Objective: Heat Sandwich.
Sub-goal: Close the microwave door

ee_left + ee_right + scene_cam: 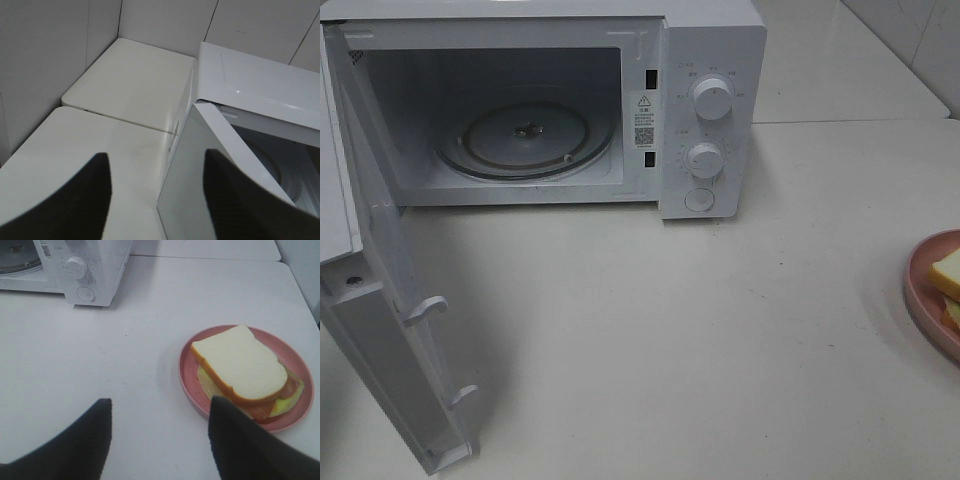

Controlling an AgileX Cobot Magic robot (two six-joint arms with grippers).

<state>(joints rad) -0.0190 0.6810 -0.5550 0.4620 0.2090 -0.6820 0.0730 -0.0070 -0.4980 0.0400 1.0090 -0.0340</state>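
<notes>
- Pink is the round plate [300,365] on which the sandwich [240,367] is served; it is seen at the far right edge of the white table [670,330] in the high view, cut off by the frame.
- The sandwich is topped by a white bread slice with a tan crust, and red and pale yellow filling is shown beneath it.
- The right gripper [159,440] is held above the table just beside the plate, with its dark fingers spread apart and nothing between them; one finger [250,445] is seen over the near rim of the plate, and contact cannot be told.
- The sandwich lies well apart from the white microwave [710,60], which is placed at the far left of the table.
- The microwave door [380,300] is swung wide open, and the glass turntable [525,140] inside is bare.
- The left gripper [155,197] is held by the open door's edge; a gap is shown between its fingers, nothing is clamped, and it is not seen in the high view.
</notes>
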